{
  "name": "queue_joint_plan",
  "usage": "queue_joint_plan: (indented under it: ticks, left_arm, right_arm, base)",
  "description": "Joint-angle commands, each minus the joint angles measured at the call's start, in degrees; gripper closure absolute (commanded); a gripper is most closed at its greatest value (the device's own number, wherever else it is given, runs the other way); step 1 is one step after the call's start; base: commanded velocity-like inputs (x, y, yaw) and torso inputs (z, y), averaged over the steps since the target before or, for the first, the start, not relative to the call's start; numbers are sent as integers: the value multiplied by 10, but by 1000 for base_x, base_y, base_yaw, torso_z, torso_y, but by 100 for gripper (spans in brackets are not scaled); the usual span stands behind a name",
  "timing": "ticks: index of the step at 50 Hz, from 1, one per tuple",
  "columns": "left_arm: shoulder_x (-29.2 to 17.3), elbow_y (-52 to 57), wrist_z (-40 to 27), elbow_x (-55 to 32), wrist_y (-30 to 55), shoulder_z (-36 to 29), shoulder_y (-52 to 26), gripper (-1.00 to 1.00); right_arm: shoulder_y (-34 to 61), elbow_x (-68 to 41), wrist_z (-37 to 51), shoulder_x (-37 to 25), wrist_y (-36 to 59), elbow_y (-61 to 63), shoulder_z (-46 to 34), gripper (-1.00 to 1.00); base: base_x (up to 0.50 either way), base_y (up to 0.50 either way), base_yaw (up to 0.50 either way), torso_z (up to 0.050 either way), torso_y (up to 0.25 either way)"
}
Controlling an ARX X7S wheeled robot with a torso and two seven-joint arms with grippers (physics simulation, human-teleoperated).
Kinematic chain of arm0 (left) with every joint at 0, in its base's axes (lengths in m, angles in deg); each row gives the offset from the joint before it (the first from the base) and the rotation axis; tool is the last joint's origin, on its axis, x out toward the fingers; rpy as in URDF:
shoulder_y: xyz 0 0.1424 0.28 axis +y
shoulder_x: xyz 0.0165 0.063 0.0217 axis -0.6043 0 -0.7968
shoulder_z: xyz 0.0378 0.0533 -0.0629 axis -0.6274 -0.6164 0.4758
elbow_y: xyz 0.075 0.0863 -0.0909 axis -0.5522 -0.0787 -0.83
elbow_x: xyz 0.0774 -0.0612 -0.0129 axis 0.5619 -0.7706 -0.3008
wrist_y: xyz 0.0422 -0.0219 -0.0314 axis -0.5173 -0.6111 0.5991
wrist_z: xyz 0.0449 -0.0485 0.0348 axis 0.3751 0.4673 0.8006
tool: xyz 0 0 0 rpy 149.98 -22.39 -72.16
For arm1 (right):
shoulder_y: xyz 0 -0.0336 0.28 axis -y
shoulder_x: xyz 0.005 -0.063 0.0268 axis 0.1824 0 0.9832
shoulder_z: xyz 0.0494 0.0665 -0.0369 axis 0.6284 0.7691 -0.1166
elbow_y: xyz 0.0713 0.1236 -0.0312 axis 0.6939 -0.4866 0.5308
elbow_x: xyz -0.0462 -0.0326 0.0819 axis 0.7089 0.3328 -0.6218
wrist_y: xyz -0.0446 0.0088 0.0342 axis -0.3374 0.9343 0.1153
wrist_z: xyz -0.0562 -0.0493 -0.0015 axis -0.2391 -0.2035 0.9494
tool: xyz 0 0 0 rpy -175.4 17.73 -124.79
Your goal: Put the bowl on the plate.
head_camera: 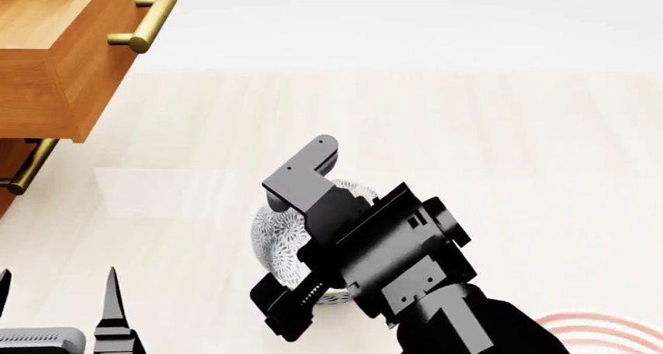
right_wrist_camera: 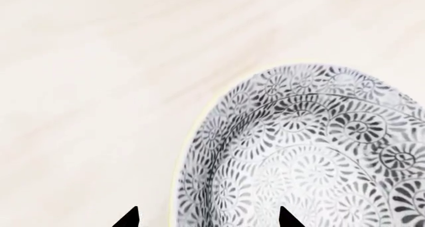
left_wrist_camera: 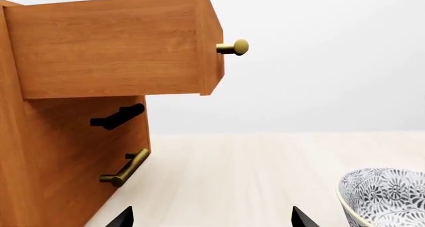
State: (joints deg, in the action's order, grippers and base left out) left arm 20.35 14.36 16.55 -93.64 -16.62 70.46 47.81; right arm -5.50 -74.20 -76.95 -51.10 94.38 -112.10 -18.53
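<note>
Reaching in over the bowl (head_camera: 278,241), your right arm comes from the near right of it and slants down across its top, so from the head camera the arm's black body hides most of the bowl. The right gripper (right_wrist_camera: 206,218) hangs just above the bowl's near rim. In the right wrist view its two dark fingertips (right_wrist_camera: 128,218) stand apart, one over the pale tabletop (head_camera: 498,137) just outside the rim and the other over the patterned inside wall, so the jaws are spread across the rim and pinching nothing.

Your left gripper (left_wrist_camera: 211,217) sits low, well to the left of the bowl. Its two black tips show apart in the left wrist view with bare tabletop between them, so those jaws are also spread and hold nothing.

Sitting upright on the tabletop, the bowl has nothing that shows inside it; only its grey floral lining is visible. The plate (head_camera: 595,328) lies to the right of the bowl on the near side, with just an arc of its red rings peeking out past the right arm. The bowl is not on it.

Beyond and left of the bowl stands a wooden cabinet (left_wrist_camera: 59,152) with its upper drawer (head_camera: 62,51) pulled out; you cannot tell what is in it.
</note>
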Motion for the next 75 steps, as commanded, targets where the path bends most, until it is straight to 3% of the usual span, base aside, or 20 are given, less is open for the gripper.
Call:
queue_joint_plan:
  ticks: [1,44,45,63,75]
  left_arm:
    - [-1,-3,-1,-1,-4,-2,0,-100]
    - [-7,2,-8,-4,-7,-8,1,-100]
    - [-7,1,-8,-4,-8,-8,1,-100]
    - [-10,3,-12,-5,-10,-9,4,-100]
    - [-12,5,-14,-7,-11,-10,6,-100]
  right_arm:
    - [0,-9,1,5,-11,-16,-12,-100]
    - [-2,-106,18,3,-52,-41,-111,-100]
    - [-3,-105,18,4,-53,-42,-112,100]
    - [-5,-117,36,-24,-21,23,-116,100]
    - [-3,-117,103,-90,33,179,-122,100]
  base:
    - [0,0,0,0,0]
    - [0,0,0,0,0]
    - [0,0,0,0,0]
    - [0,0,0,0,0]
    - [0,0,0,0,0]
